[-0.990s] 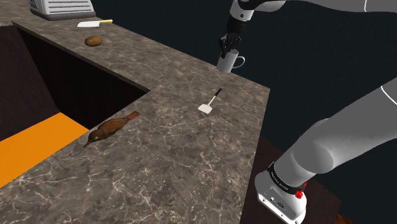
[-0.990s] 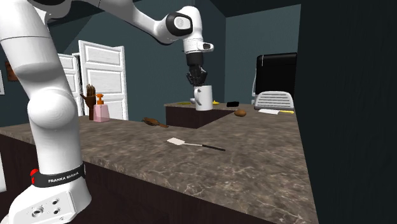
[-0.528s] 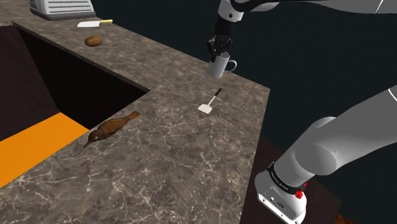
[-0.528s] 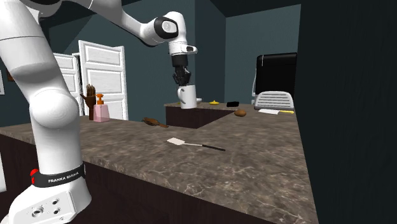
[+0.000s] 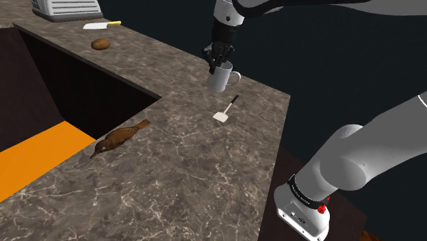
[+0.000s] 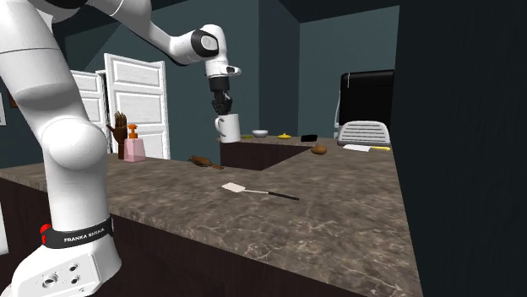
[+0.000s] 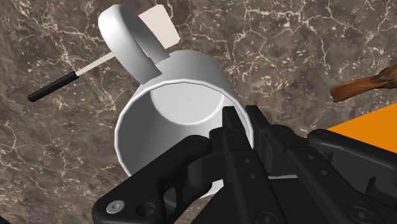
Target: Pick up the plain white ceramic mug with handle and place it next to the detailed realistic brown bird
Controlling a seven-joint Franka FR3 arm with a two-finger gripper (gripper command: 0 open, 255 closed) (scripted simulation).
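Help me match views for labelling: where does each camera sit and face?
Shoulder view: beside and behind the arm's base, looking down over the counter; arm and gripper holding the mug show.
Second exterior view: low, close to the base, looking along the counter toward white doors; the arm rises at its left.
Wrist view: at the wrist, looking down along the gripper into the mug.
All three share mug, spatula, brown bird.

Dark marbled counter [image 5: 205,171], brown bird [image 5: 122,137] by its inner edge, white spatula [image 5: 224,111] with black handle well apart from it, potato [image 5: 100,44] and knife [image 5: 100,25] far back.
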